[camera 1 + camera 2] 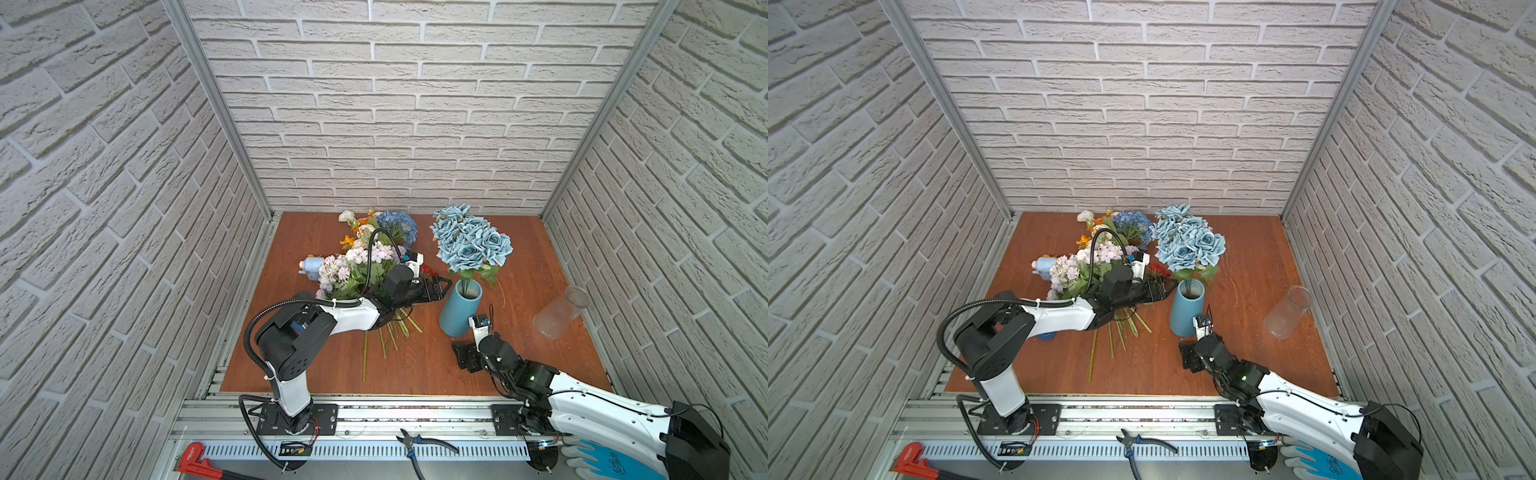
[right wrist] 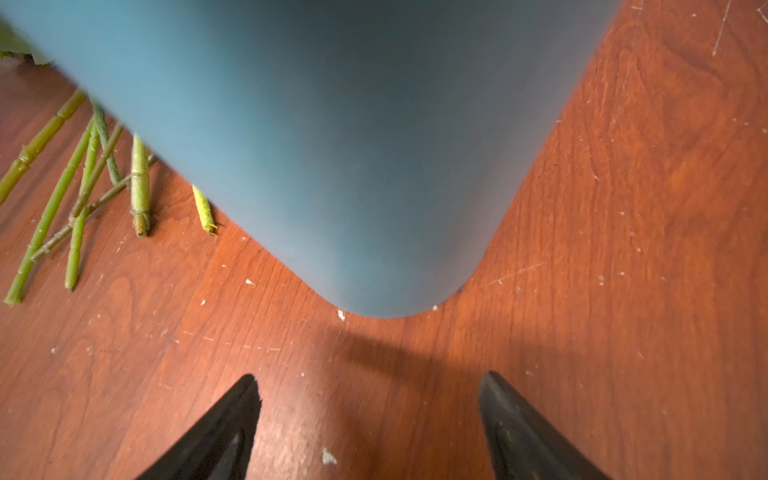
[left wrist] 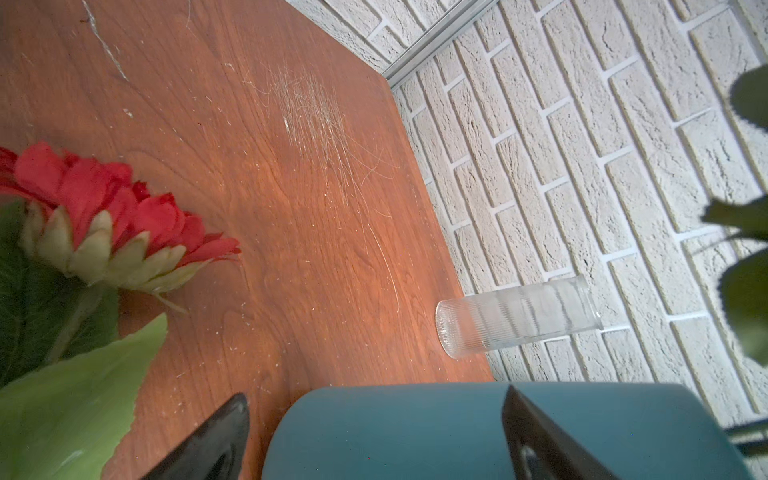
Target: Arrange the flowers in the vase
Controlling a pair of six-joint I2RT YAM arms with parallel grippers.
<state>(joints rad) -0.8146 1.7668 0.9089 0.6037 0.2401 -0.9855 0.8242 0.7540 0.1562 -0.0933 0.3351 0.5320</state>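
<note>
A teal vase [image 1: 459, 309] stands mid-table and holds the dusty-blue roses [image 1: 471, 243]. The other flowers [image 1: 365, 259] lie heaped to its left: blue hydrangea [image 1: 397, 226], lilac-white clusters, cream and orange blooms, a red bloom [image 3: 104, 208]. Their green stems [image 1: 390, 332] fan toward the front. My left gripper [image 1: 442, 286] is open, its tips right at the vase's upper left side [image 3: 415, 436]. My right gripper [image 1: 463, 355] is open and low over the table, just in front of the vase's base [image 2: 374, 208], holding nothing.
A clear ribbed glass vase [image 1: 561, 311] stands near the right wall. A pale blue spool-like object [image 1: 311, 264] lies left of the flower heap. Pliers [image 1: 419, 442], a red wrench [image 1: 195, 457] and a blue glove [image 1: 598, 461] sit on the front rail. Brick walls enclose three sides.
</note>
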